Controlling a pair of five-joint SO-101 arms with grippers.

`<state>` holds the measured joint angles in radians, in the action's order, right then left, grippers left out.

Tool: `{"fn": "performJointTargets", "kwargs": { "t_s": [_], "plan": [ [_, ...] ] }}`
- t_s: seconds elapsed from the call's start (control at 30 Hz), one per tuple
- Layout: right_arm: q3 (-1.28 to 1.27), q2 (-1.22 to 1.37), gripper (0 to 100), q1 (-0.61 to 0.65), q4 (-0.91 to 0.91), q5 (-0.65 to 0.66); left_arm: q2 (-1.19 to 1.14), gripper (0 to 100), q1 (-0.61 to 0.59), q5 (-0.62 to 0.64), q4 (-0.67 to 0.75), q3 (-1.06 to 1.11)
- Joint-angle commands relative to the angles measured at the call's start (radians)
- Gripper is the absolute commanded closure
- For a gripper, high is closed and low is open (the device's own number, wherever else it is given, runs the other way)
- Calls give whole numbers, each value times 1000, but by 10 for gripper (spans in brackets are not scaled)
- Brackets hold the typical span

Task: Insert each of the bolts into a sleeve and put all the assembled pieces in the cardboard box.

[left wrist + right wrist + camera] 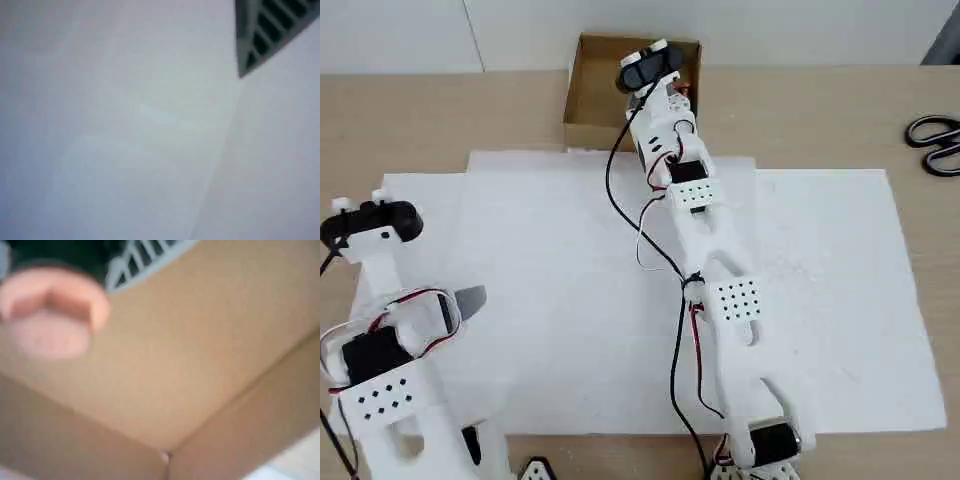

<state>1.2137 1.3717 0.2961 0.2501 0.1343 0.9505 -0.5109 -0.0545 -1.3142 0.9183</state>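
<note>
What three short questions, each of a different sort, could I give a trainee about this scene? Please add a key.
1. Multiple choice: what lies under the left arm? A) a white sheet; B) a metal tray; C) a blue cloth.
2. True or false: the right arm is stretched out over the cardboard box.
3. Short answer: in the right wrist view, what colour is the blurred piece seen against the inside of the box?

Key: 1 A; 2 true; 3 pink.
</note>
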Motion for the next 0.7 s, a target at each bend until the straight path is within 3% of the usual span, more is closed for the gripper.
{"fn": "performJointTargets", "kwargs": {
  "t_s": [0.0,0.27,0.47,0.57,0.67],
  "plan": [
    [100,-4,980,10,-27,2,9,664,-5,11,-6,-2],
    [126,-5,777,13,-25,9,9,664,-3,11,-6,-4],
    [301,-5,767,8,12,9,9,664,2,11,-6,-54],
    [466,-5,767,8,108,9,11,664,2,11,-6,-176],
    [473,-56,767,1,156,9,11,664,2,11,-9,-331]
  ]
}}
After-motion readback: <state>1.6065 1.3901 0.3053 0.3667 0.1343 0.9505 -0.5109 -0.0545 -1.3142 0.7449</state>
